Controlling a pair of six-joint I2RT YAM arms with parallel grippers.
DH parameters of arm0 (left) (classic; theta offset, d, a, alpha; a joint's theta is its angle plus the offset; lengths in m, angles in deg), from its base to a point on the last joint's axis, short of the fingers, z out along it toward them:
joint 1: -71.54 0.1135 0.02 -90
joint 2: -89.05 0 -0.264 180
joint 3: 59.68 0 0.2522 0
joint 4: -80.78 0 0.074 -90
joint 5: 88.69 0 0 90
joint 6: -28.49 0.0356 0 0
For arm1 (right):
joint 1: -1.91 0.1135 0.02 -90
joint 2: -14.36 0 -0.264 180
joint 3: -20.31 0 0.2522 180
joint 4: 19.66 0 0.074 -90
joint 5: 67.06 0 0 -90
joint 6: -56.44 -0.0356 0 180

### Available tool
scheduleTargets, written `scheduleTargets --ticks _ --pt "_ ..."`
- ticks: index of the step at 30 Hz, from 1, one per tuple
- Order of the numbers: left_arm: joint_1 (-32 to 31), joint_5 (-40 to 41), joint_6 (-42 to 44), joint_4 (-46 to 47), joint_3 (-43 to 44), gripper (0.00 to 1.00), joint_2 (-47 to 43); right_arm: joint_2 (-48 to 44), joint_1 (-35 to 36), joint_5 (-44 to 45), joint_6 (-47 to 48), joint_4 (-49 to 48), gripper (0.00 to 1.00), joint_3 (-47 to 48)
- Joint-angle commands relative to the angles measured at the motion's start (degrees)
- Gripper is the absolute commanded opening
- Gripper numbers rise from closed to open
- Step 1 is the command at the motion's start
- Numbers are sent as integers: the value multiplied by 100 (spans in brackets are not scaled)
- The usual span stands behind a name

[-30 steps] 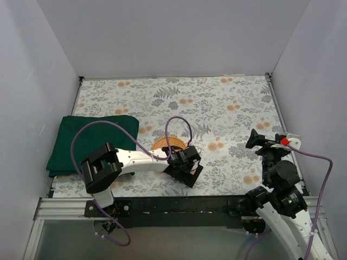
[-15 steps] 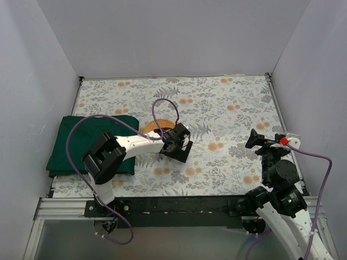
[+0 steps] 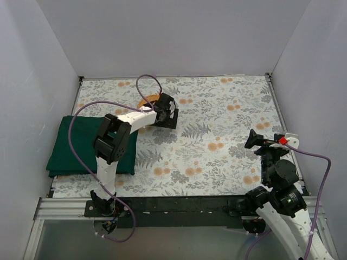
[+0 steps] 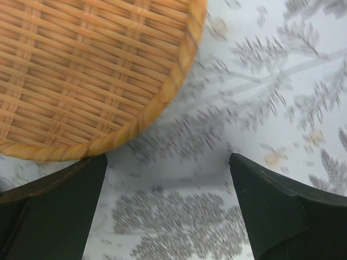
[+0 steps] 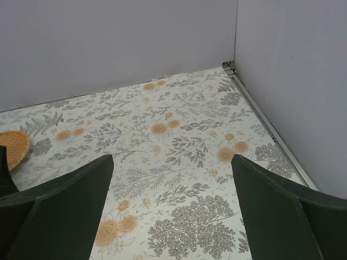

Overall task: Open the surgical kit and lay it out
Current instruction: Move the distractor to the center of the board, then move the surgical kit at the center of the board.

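The surgical kit [image 3: 73, 143] is a folded dark green cloth bundle lying at the table's left edge, shown only in the top view. My left gripper [image 3: 164, 112] is stretched toward the far side of the table, well beyond and right of the bundle. Its jaws stand open over the patterned cloth [image 4: 168, 200] with nothing between them. The round woven orange basket [image 4: 81, 65] lies just ahead of the left finger [image 4: 51, 208], its rim reaching that fingertip. My right gripper [image 3: 255, 142] hovers open and empty [image 5: 171, 189] at the table's right side.
The orange basket [image 3: 147, 101] sits near the far left-centre, also at the left edge of the right wrist view [image 5: 13, 146]. Grey walls close in the table on three sides. A purple cable [image 3: 146, 81] loops above the left wrist.
My left arm has swung from near the table's front centre toward the far side, and the basket has travelled with it, ahead of the fingers. The right arm has not moved.
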Motion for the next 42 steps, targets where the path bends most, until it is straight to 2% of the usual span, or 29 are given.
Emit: scheduleTargets --ticks 1,7,10,16,21,23,26,29,30,32,33,35,36,39,42 --pt "571 16 137 15 548 98 506 -61 -5 -85 36 -224 99 -57" --pt "906 -107 137 -20 1261 98 981 -26 3 -226 62 -224 99 -40" --pt "906 -326 67 -142 1420 98 912 62 3 -384 54 -180 99 39" --pt "915 -740 -258 -239 797 98 -423 842 3 -1025 -436 319 99 513" --pt "941 -486 -373 -520 358 98 -1906 2354 -6 -2401 -991 619 99 1163" --pt "1055 -328 -408 -766 252 98 -2199 3046 3 -2826 -1289 558 99 1296" --pt "1442 -11 -522 -1074 -47 98 -2700 3986 -5 -3634 -1632 287 99 1586" --pt "2144 69 -671 -1119 -556 98 -3174 4935 135 -4277 -1932 -82 98 1867" --pt "2616 51 -750 -1066 -714 98 -3280 5184 309 -4400 -2107 -197 98 1937" --pt "3084 138 -970 -917 -1154 98 -3570 5911 538 -4436 -2283 -381 98 2262" --pt "3634 165 -1049 -838 -1303 98 -3641 6159 783 -4427 -2415 -417 98 2428" --pt "4103 148 -1242 -531 -1706 98 -3773 6845 1048 -4410 -2530 -505 98 2903" --pt "4532 148 -1295 -408 -1822 98 -3791 7065 1275 -4392 -2661 -540 98 3070" --pt "5254 -132 -1471 32 -2086 98 -3773 7839 1663 -4383 -2916 -759 97 3659" --pt "5642 14 -1384 95 -2096 98 -3616 8550 2006 -4383 -3294 -909 96 4204"
